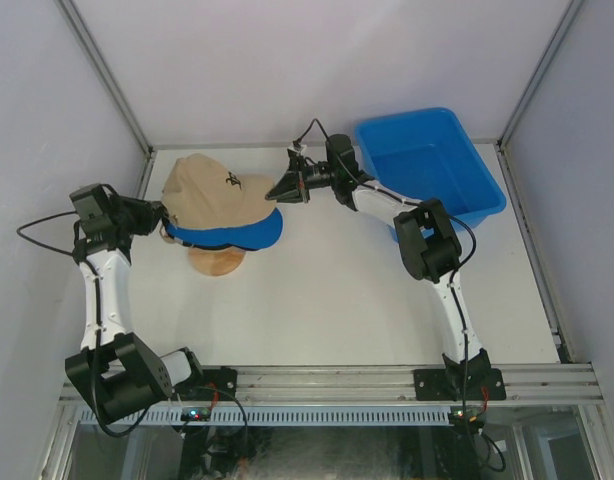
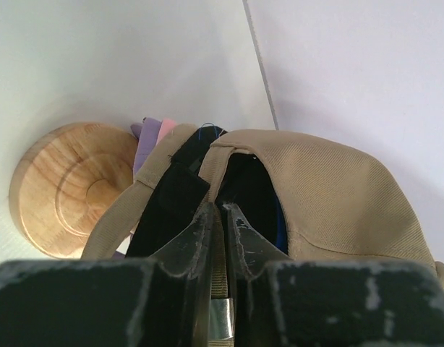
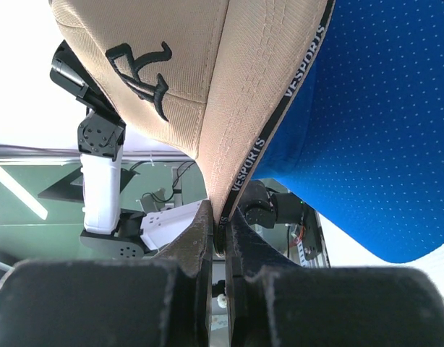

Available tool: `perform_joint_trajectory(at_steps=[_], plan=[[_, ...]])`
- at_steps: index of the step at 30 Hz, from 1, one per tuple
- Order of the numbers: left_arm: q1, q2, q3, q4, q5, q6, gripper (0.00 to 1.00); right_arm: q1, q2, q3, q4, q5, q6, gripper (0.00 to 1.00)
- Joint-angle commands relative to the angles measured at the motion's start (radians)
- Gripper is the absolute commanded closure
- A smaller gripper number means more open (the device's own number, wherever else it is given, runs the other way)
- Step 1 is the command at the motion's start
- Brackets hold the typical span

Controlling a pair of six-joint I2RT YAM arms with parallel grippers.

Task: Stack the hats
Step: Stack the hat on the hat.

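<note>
The hats are piled on a round wooden stand [image 1: 217, 262]. A tan hat [image 1: 212, 188] with a black mark lies on top, over a blue hat [image 1: 242, 236]. My left gripper [image 1: 165, 222] is at the pile's rear; in the left wrist view the left gripper [image 2: 222, 211] is shut on the tan hat's [image 2: 330, 188] back strap, with its metal buckle between the jaws. Black [image 2: 171, 202], lavender [image 2: 148, 143] and pink [image 2: 166, 130] hat edges show beside it. My right gripper [image 1: 287, 188] [image 3: 220, 215] is shut on the brim edge of the tan hat [image 3: 207, 72], with the blue hat's brim [image 3: 366, 144] beside it.
A blue plastic bin [image 1: 432, 165] stands at the back right, close behind the right arm. The stand's wooden base [image 2: 70, 188] sits on the white table. Grey walls close in the left, right and back.
</note>
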Motion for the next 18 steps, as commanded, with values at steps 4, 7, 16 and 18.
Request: perform_joint_trajectory(at_steps=[4, 7, 16, 18], plan=[[0.015, -0.031, 0.035, -0.05, 0.082, 0.049, 0.82, -0.002, 0.024, 0.047, -0.028, 0.008, -0.02, 1.0], [0.025, -0.057, 0.008, 0.027, 0.123, 0.004, 0.86, -0.004, 0.028, 0.049, -0.035, 0.009, -0.026, 1.0], [0.041, -0.107, -0.008, 0.114, 0.138, -0.088, 0.72, -0.01, 0.033, 0.074, -0.079, 0.009, -0.05, 1.0], [0.042, -0.115, -0.029, 0.17, 0.153, -0.12, 0.68, -0.011, 0.032, 0.073, -0.085, 0.009, -0.053, 1.0]])
